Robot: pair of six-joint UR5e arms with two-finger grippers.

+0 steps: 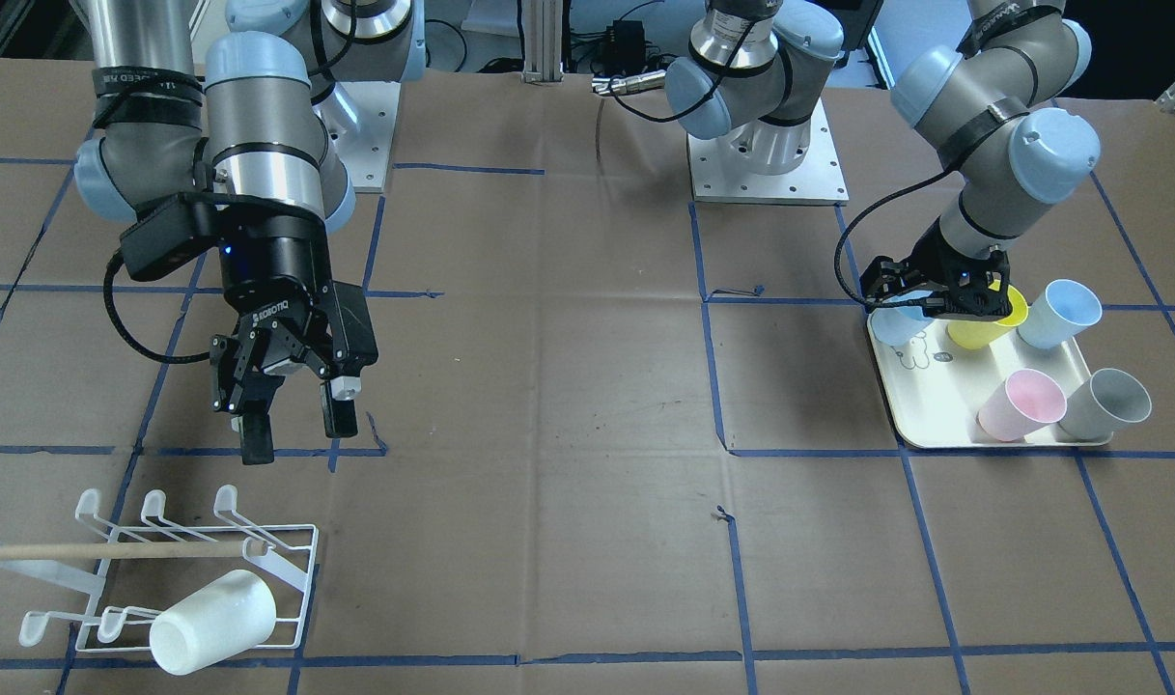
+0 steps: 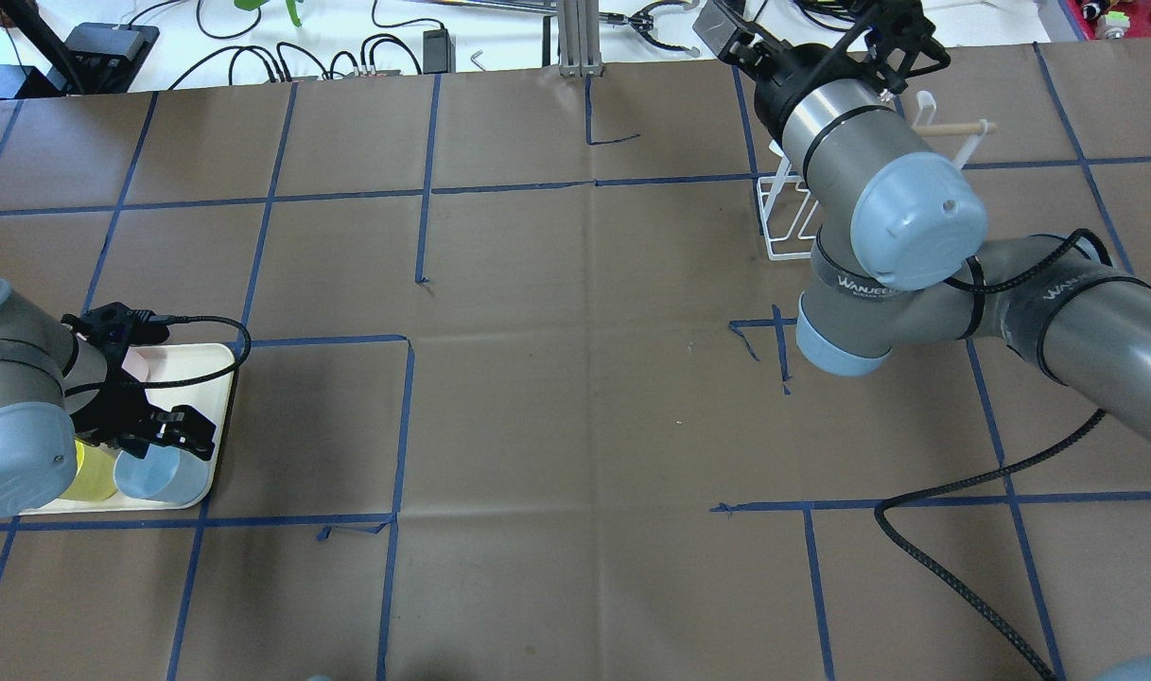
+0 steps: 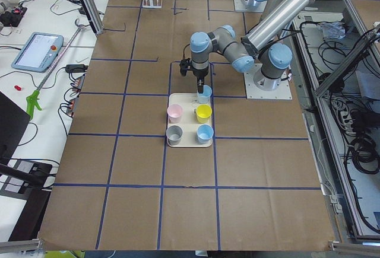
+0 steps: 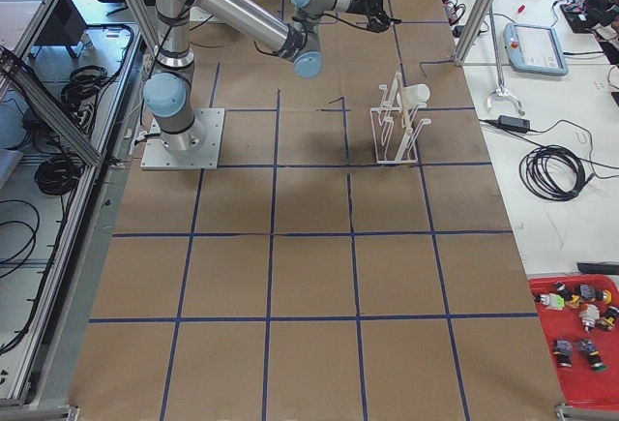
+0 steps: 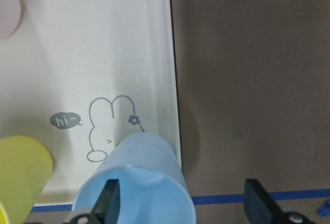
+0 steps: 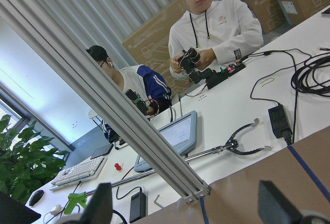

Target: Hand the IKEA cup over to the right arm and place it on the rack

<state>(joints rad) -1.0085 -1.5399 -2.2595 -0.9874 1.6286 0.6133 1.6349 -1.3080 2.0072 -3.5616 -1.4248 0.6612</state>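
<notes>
On the tray [image 1: 935, 425] we have the blue cup [image 5: 134, 183] in a corner. Our left gripper [image 5: 183, 198] is spread, one finger inside the cup and one outside. Our right gripper [image 1: 297, 432] hangs spread wide near the rack [image 1: 225, 499], where a white cup [image 1: 210, 623] lies.

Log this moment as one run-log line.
left gripper: open, straddling blue cup wall on tray | right gripper: open, empty | rack: holds white cup
</notes>
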